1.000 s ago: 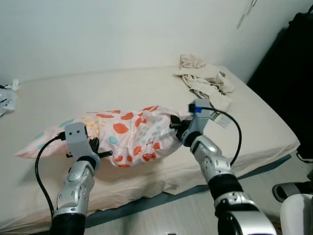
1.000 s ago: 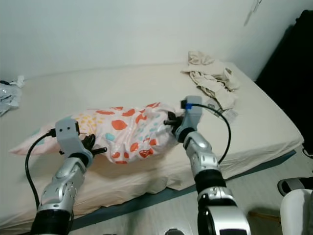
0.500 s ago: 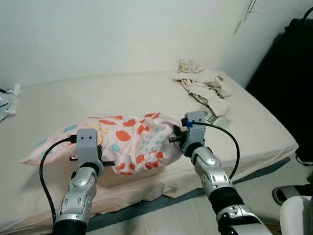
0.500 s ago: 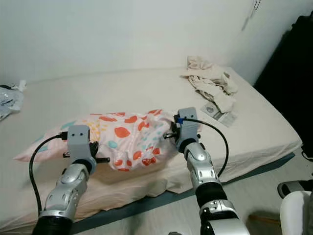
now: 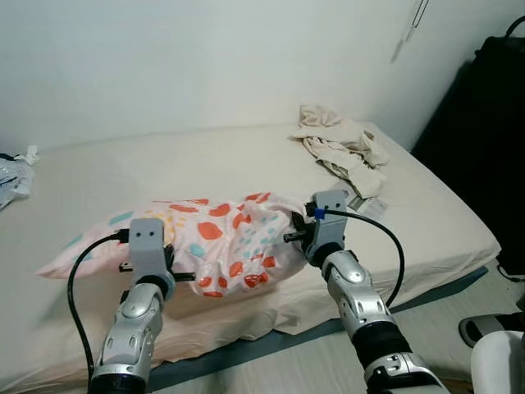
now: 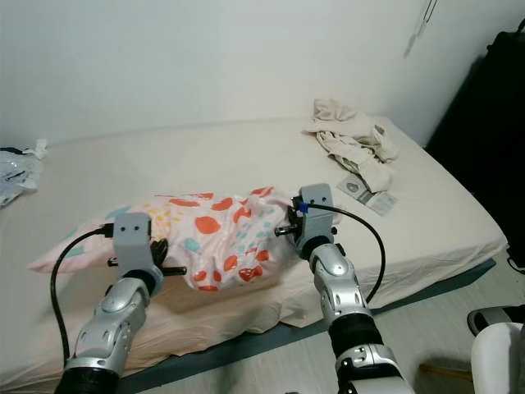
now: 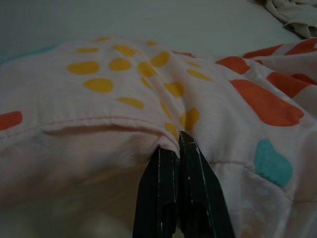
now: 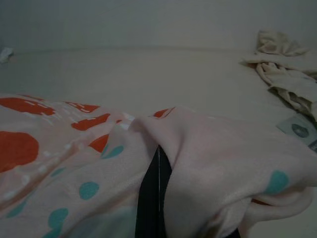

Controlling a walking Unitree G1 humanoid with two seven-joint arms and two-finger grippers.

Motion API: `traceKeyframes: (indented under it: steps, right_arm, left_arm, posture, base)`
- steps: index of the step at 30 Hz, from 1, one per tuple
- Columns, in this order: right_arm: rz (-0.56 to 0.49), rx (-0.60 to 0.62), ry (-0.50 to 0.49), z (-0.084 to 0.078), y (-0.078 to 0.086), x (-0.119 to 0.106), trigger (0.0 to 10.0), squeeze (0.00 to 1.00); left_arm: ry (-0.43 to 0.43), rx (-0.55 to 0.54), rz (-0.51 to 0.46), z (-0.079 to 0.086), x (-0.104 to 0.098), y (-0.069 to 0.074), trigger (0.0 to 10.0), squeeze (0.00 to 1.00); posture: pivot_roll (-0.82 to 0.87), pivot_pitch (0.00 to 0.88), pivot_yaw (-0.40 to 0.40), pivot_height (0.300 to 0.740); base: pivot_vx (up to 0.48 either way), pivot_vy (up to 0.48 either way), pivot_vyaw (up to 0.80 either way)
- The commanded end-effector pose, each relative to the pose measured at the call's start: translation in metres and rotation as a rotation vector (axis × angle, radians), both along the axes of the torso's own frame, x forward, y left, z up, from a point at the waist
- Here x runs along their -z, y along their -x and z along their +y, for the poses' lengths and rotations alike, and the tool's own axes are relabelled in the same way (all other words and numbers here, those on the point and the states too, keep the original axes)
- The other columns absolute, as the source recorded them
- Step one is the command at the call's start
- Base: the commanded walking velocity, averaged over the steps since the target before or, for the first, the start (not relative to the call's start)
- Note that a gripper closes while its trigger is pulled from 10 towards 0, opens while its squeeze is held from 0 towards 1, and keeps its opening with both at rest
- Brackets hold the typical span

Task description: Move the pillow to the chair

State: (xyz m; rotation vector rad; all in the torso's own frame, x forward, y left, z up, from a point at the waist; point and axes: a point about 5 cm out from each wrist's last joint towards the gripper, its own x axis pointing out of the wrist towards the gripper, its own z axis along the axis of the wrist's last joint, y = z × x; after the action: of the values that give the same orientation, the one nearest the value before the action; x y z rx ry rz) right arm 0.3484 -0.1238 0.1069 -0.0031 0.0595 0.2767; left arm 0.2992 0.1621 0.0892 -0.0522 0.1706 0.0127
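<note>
Pillow (image 5: 221,242) lies on bed (image 5: 246,156); left pincer (image 7: 179,144) and right pincer (image 8: 157,153) are each closed, pinching its patterned fabric.

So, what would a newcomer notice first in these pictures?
First the spotted pillow lying near the bed's front edge, with the left gripper shut on its near edge and the right gripper shut on a fold at its right end. Then the crumpled clothes at the bed's far right corner.
</note>
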Motion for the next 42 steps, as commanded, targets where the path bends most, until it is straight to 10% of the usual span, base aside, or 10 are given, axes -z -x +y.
traceKeyframes:
  steps: [1, 15, 42]
  right_arm:
    - [-0.068, -0.004, 0.009, 0.0022, -0.0033, -0.0112, 10.0, 0.0]
    - [-0.064, 0.042, 0.026, -0.003, -0.0048, -0.0118, 10.0, 0.0]
    - [-0.071, 0.066, 0.079, -0.0073, -0.0056, -0.0113, 10.0, 0.0]
  left_arm:
    - [-0.044, 0.029, -0.064, -0.0094, -0.0118, -0.0028, 10.0, 0.0]
    - [-0.072, 0.029, -0.057, -0.0105, -0.0125, -0.0037, 10.0, 0.0]
    - [-0.111, 0.052, -0.062, -0.0132, -0.014, -0.0043, 10.0, 0.0]
  posture:
    - [-0.02, 0.04, -0.072, 0.74]
    - [-0.02, 0.04, -0.071, 0.74]
    - [-0.02, 0.05, -0.067, 0.74]
  base:
    - [0.0, 0.0, 0.0]
    - [0.0, 0.0, 0.0]
    - [0.0, 0.0, 0.8]
